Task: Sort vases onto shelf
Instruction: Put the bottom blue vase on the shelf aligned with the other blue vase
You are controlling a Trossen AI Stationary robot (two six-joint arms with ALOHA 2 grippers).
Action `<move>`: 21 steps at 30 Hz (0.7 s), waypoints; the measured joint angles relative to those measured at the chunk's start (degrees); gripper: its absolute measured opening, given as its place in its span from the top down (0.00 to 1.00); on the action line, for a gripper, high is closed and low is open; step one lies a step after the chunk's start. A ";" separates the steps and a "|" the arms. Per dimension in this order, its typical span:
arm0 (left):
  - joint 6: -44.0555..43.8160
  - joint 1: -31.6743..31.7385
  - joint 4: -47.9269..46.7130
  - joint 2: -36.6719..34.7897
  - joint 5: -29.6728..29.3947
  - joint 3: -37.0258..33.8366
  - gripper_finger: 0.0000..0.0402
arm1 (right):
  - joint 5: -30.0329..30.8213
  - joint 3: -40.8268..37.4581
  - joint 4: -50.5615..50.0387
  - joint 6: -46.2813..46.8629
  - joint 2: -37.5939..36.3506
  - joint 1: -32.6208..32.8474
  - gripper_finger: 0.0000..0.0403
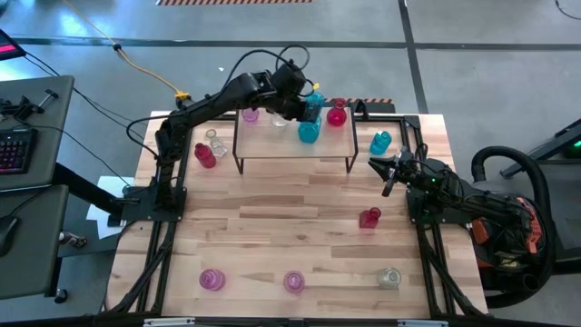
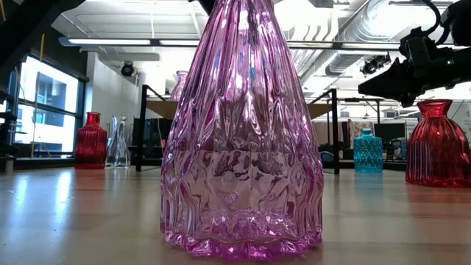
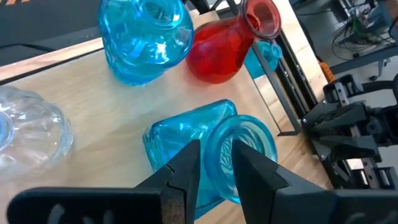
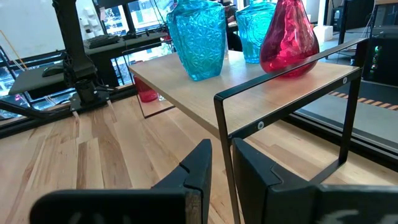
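The shelf [image 1: 272, 145] stands at the table's far middle. On it are a pink vase [image 1: 250, 115], a clear vase [image 1: 280, 121], two teal vases [image 1: 316, 98] [image 1: 309, 133] and a red vase [image 1: 337, 114]. My left gripper [image 1: 305, 113] reaches over the shelf and is shut on the nearer teal vase [image 3: 186, 134]. My right gripper [image 1: 386, 177] waits right of the shelf, shut to a narrow slit, its fingers [image 4: 199, 162] facing a shelf leg [image 4: 224, 143]. Several more vases stand on the tabletop. My left gripper holds the teal vase by the rim of its mouth [image 3: 214, 134], coming from above and pointing down. One finger [image 3: 249, 165] seems to be inside the mouth and the other [image 3: 186, 168] outside. The vase stays upright over the shelf board; I cannot tell whether it is lifted.
On the tabletop stand a red vase [image 1: 205, 154] and a clear vase [image 1: 216, 143] left of the shelf, a teal vase [image 1: 380, 142] right of it and a red vase [image 1: 369, 217] right of centre. Two pink vases [image 1: 211, 279] [image 1: 294, 282] and a clear one [image 1: 388, 277] stand near the front edge.
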 joint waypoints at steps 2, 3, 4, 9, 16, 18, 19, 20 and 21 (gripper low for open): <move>0.00 -0.02 0.09 0.00 -0.05 0.00 0.79 | 0.00 0.00 0.00 0.00 0.00 0.00 0.88; 0.00 -0.02 0.09 0.00 -0.04 0.00 0.79 | 0.00 0.00 0.00 -0.01 0.00 0.01 0.88; 0.00 -0.02 0.10 0.00 -0.04 0.00 0.79 | 0.00 0.00 0.00 0.00 0.00 0.00 0.88; -0.03 0.18 1.40 1.09 -0.21 0.04 0.79 | 0.00 0.00 0.00 0.00 0.00 0.00 0.88; -0.59 0.46 2.29 1.84 0.74 0.07 0.79 | 0.00 0.00 0.00 0.00 0.00 0.00 0.88; -0.59 0.44 2.80 1.84 0.37 0.05 0.79 | 0.00 0.00 0.00 0.00 0.00 0.02 0.88; -0.59 0.44 2.99 1.84 0.01 0.04 0.79 | 0.00 0.00 -0.01 0.00 0.00 0.02 0.88; -0.57 0.48 3.12 1.84 -0.40 0.04 0.79 | 0.00 0.00 -0.01 0.00 0.00 0.00 0.88; -0.59 0.58 3.31 1.84 -0.62 0.04 0.79 | 0.00 -0.01 -0.01 -0.01 0.00 0.00 0.88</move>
